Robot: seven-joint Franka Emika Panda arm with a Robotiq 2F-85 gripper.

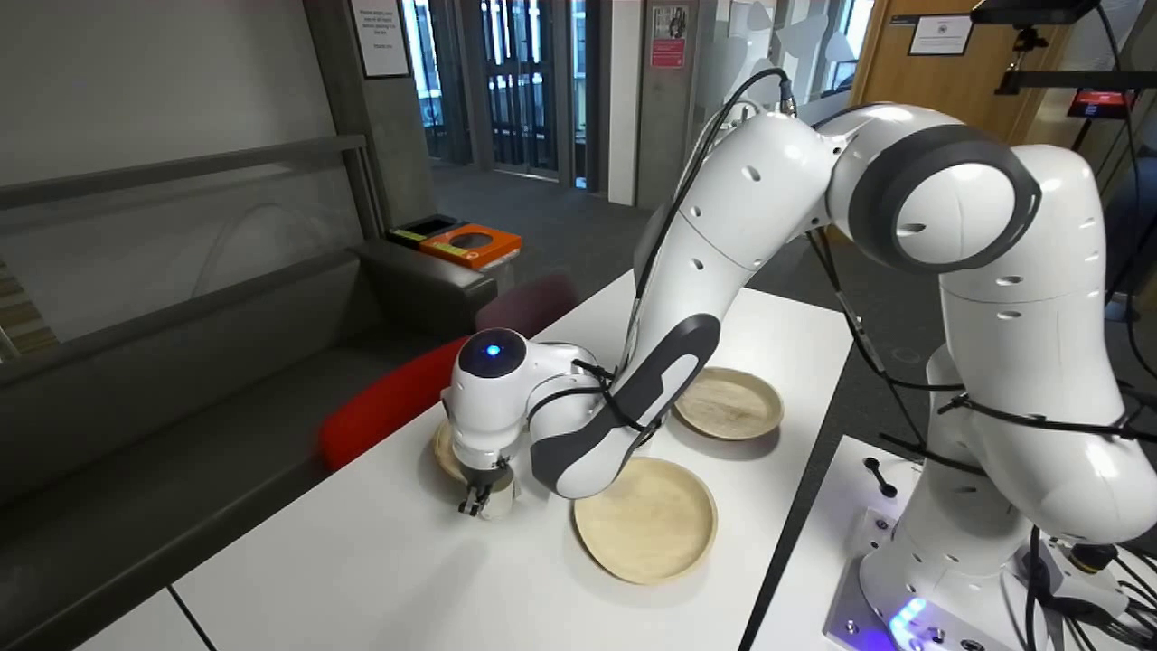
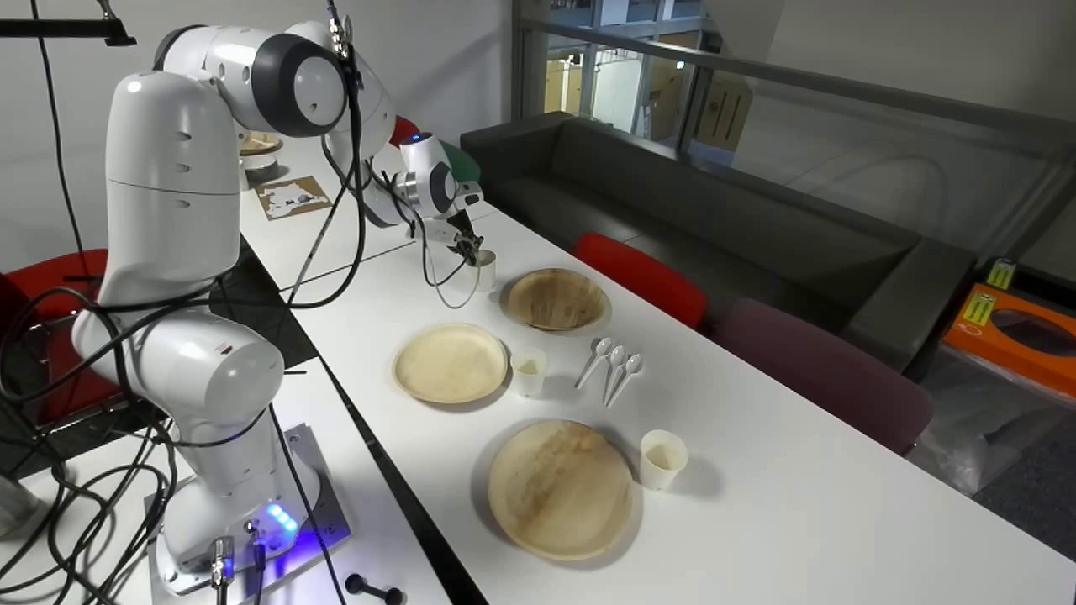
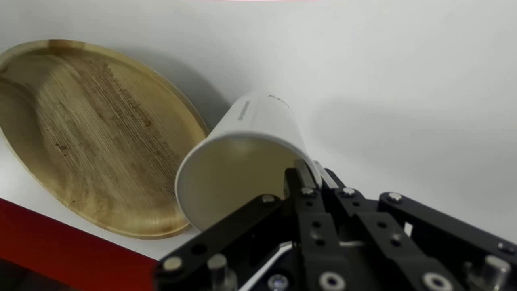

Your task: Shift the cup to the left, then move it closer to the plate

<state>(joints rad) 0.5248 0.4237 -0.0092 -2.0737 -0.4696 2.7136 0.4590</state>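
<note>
Beyond the white table (image 2: 824, 504) we see a dark grey sofa (image 2: 723, 202), with a red chair (image 2: 643, 277) between the two. Our gripper (image 3: 314, 170) is closed to a narrow slit, pinching the rim of a white cup (image 3: 242, 178), one finger inside the wall and one outside. We see this cup roughly upright, its mouth up; whether its base touches the table, we cannot tell. Just beside it we find a deep wooden bowl (image 3: 101, 145). Farther out, in an exterior view, we see a pale plate (image 2: 451, 363) with another cup (image 2: 530, 374) just beside it and, near that cup, three white spoons (image 2: 616, 358). Farther from our gripper we see a mottled plate (image 2: 561, 490) and a further cup (image 2: 663, 460) just beside its rim. Both plates lie apart from the cup we hold, the pale one nearer.
</note>
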